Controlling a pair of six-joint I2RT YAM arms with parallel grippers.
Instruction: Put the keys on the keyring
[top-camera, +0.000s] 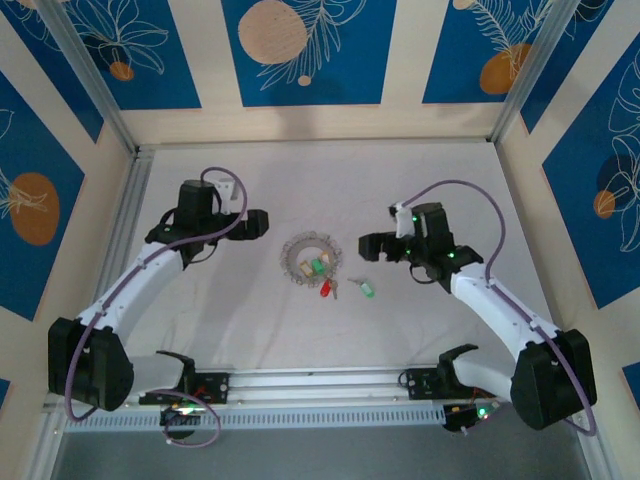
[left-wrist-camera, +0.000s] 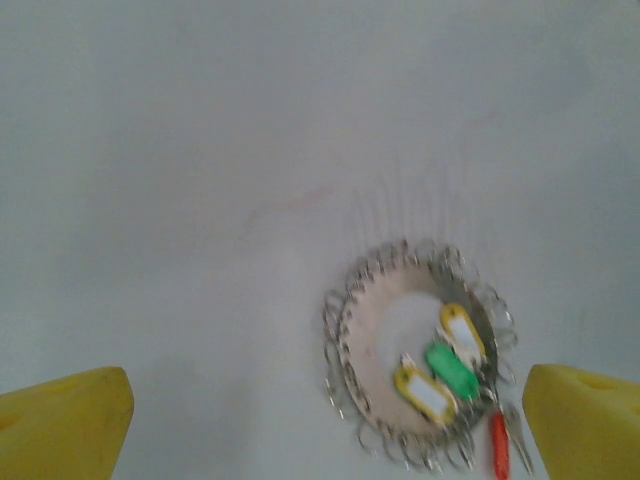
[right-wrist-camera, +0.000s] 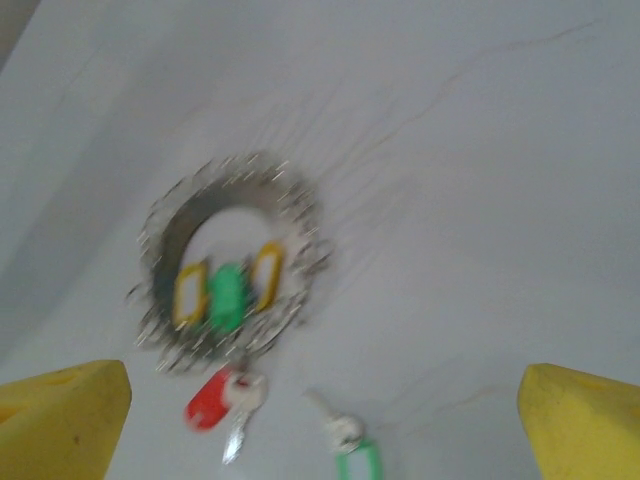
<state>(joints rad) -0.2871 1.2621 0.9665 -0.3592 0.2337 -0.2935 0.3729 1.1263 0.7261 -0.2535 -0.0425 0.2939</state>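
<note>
On the smooth pale worktop (top-camera: 200, 320), the left gripper's (top-camera: 262, 222) blunt yellow jaws are held wide and empty, left of the large grey metal keyring (top-camera: 288, 262), a flat circle fringed with beaded wire loops. Two yellowish-tan oval-headed keys (left-wrist-camera: 425, 392) and a green-headed key (left-wrist-camera: 452, 368) are seen inside it; a red-headed key (top-camera: 325, 290) lies at its near rim, a second green-headed key (top-camera: 366, 290) just right. The right gripper's (top-camera: 368, 246) jaws are likewise spread wide, empty.

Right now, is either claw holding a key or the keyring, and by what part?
Nothing is held. The left claw and right claw both stand open, clear of the keyring and the keys.
</note>
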